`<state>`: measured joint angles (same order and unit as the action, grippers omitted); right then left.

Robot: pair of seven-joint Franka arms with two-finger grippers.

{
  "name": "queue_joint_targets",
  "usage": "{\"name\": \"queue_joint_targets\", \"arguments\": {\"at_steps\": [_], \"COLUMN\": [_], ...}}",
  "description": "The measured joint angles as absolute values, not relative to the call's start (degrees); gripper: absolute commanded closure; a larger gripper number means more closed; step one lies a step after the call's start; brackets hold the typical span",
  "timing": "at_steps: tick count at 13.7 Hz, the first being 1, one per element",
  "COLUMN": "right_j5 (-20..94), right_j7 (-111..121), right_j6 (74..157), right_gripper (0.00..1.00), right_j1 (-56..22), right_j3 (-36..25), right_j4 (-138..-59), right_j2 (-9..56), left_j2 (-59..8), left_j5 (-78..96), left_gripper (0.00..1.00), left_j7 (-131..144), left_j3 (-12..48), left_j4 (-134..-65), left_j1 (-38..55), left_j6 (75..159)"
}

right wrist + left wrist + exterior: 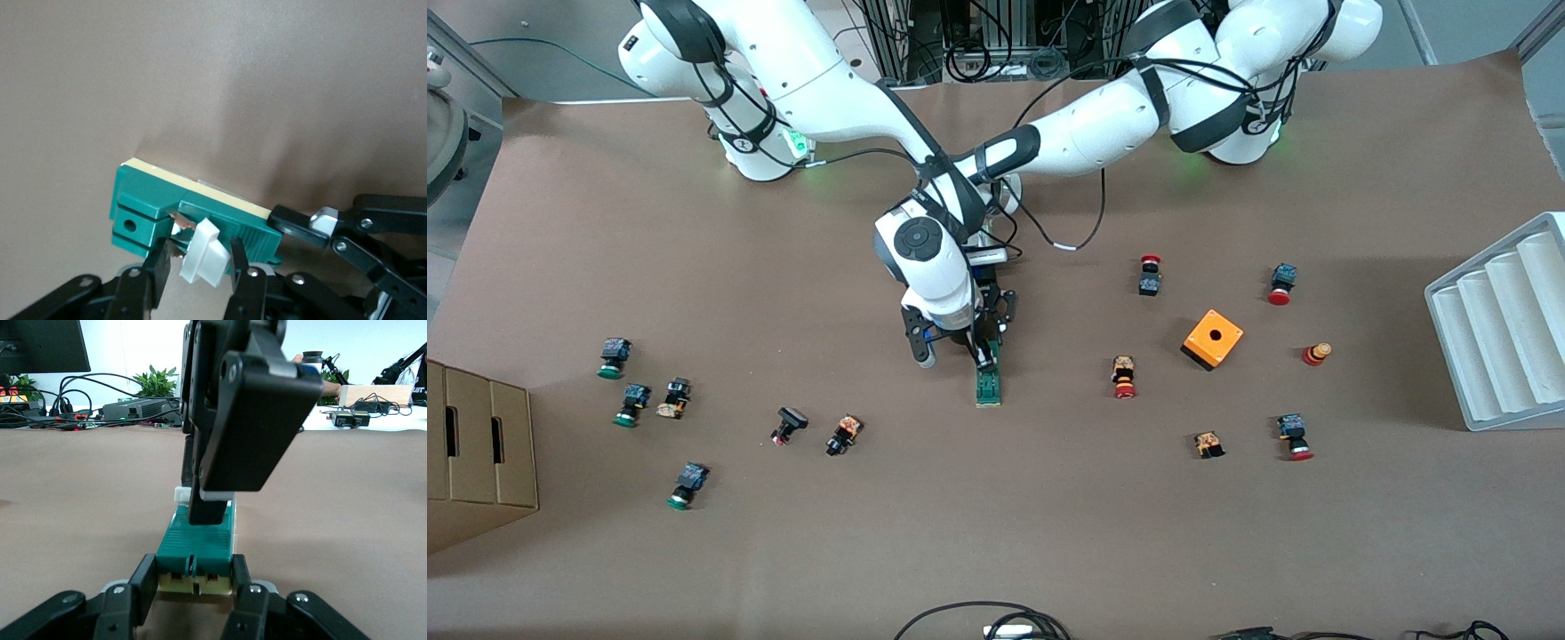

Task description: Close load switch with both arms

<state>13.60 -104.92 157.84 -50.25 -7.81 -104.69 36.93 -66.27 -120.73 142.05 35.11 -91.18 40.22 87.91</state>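
The dark-green load switch [989, 388] lies at the table's middle, with a tan edge. My left gripper [195, 585] is shut on the switch's end [197, 547] that is farther from the front camera, one finger on each side. In the front view it is mostly hidden under the right arm's hand. My right gripper [200, 263] is over the switch [143, 200], and it also shows in the front view [984, 356]. Its fingers straddle the tilted white handle [202, 250]. One finger is at the handle, and a small gap shows at the other.
An orange cube [1213, 338] and several red-capped push-buttons lie toward the left arm's end. Several green-capped and other buttons lie toward the right arm's end. A cardboard box [471, 453] and a white rack [1503, 329] stand at the table's ends.
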Motion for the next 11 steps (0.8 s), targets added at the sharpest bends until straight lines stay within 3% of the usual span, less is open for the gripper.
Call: {"name": "queue_joint_targets", "arguments": {"at_steps": [7, 9, 11], "right_j5": [13.9, 13.9, 13.9], "right_j7": [-104.9, -104.9, -104.9], "right_j6": [156.3, 156.4, 156.6], "right_gripper": [0.59, 0.62, 0.71], "right_j1": [-50.2, -49.9, -49.7], "right_j3": [-9.0, -9.3, -9.3], "right_j4": [-102.4, -101.5, -100.9], "right_j2": [36.2, 36.4, 36.8], "left_j2": [-66.3, -66.3, -66.3], "left_j5": [-120.7, -120.7, -120.7], "left_gripper": [0.49, 0.49, 0.49], "left_j7": [142.0, 142.0, 142.0], "left_j3": [35.1, 35.1, 35.1], "left_j4": [-91.2, -91.2, -91.2], "left_j1": [40.2, 40.2, 40.2], "left_j6": [87.9, 87.9, 87.9]}}
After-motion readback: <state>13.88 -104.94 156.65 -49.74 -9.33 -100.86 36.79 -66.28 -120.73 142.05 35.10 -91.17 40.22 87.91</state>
